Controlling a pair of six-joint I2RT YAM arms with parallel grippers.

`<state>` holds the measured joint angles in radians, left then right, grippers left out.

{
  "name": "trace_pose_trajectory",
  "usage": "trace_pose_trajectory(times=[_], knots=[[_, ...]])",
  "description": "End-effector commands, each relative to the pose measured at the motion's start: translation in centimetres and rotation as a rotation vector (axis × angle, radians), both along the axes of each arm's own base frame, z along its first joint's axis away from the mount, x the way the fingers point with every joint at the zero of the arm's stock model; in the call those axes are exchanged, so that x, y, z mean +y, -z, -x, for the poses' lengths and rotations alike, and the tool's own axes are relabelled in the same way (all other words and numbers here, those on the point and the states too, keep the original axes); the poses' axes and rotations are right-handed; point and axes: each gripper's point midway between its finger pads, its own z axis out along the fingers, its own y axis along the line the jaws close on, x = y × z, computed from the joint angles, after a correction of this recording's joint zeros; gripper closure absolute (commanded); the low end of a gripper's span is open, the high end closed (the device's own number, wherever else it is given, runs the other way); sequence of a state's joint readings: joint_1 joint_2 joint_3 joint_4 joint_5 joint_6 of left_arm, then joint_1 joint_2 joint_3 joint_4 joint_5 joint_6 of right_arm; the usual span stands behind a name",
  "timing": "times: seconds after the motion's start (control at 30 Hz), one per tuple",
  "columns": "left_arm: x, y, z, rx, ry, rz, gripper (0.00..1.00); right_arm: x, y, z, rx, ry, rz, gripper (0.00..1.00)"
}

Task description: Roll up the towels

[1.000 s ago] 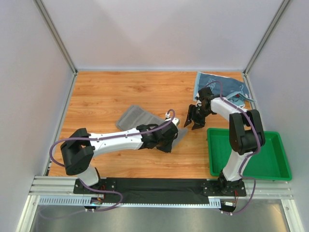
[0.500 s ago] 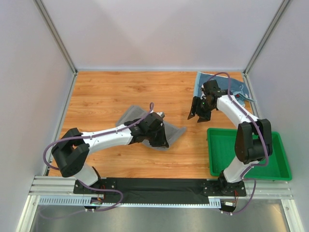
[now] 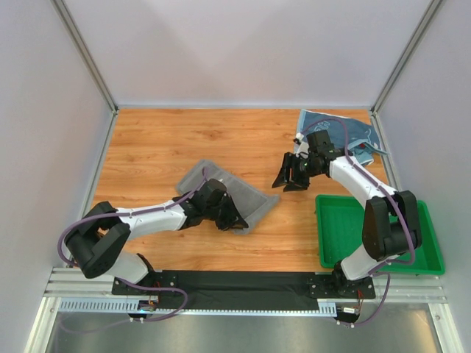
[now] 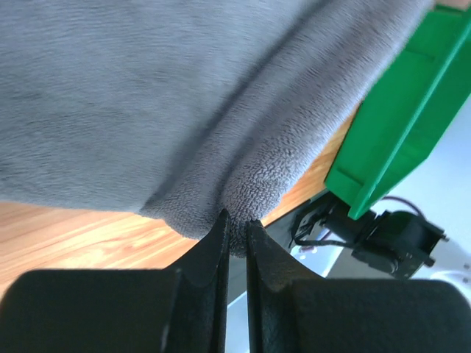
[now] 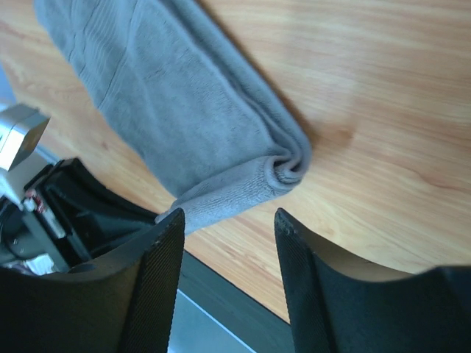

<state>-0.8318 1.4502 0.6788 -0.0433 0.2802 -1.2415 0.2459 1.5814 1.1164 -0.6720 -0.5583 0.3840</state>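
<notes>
Near right: a green tray [image 3: 412, 239] sits on the bench [image 3: 162, 140], by the base of my right arm.

Near centre: my left arm [image 3: 147, 217] reaches low across the bench to the grey towel [image 3: 254, 200]. My left jaws are clenched on that towel's near edge. In the left wrist view the two fingers [image 4: 210, 254] press together with a fold of grey pile [image 4: 184, 95] pinched between their tips, and the tray [image 4: 397, 125] shows beyond it. The towel lies slantwise on the wood, one corner toward the far left and one toward the right.

Centre right: my right jaws are released, the fingers spread wide and holding nothing. They hang near the towel's right corner and apart from the cloth. In the right wrist view that corner [image 5: 184, 110] appears between the fingers, its edge doubled over into a small curl.

Far right: a blue towel [image 3: 353, 132] with white lettering lies crumpled in the corner of the bench, partly hidden behind my right arm [image 3: 353, 173]. It is well apart from the grey towel.
</notes>
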Motion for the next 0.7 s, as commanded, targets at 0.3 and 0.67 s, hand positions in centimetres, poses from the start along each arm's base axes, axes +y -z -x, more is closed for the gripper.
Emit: trace_pose_trajectory(times=[0.3,0.67], knots=[[2.1,2.1,-0.3,0.137,-0.136,-0.028,0.94,7.1,0.2,3.1,-0.042,-0.218,-0.249,0.62],[4.5,2.8,-1.5,0.174,-0.208,-0.041,0.94,9.0,0.1,4.3,-0.061,-0.278,-0.344,0.64]])
